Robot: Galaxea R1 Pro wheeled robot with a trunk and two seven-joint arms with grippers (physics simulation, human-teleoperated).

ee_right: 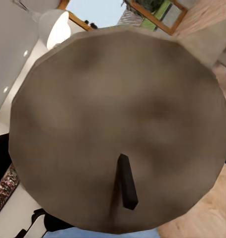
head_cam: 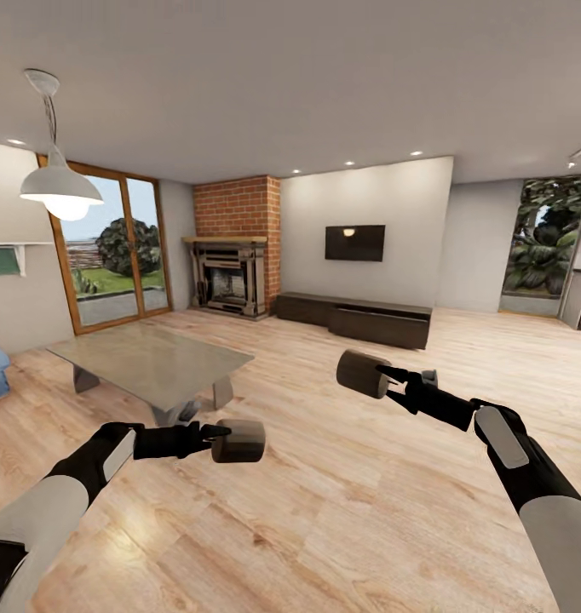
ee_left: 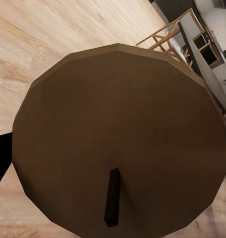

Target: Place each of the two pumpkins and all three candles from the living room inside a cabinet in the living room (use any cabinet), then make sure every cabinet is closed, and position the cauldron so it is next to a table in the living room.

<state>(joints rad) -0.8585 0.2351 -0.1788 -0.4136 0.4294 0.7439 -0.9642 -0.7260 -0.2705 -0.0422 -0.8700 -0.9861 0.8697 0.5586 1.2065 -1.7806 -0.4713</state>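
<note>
Glossy grey table (head_cam: 154, 362), matt dark-wood cabinet (head_cam: 367, 319), smooth pale wood-plank floor (head_cam: 325, 511).

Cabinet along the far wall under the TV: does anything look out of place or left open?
One section of the cabinet juts forward of the rest, so a drawer looks left open. Each gripper, left and right, holds a candle: left, right. Nothing looks spilled or damaged.
</note>
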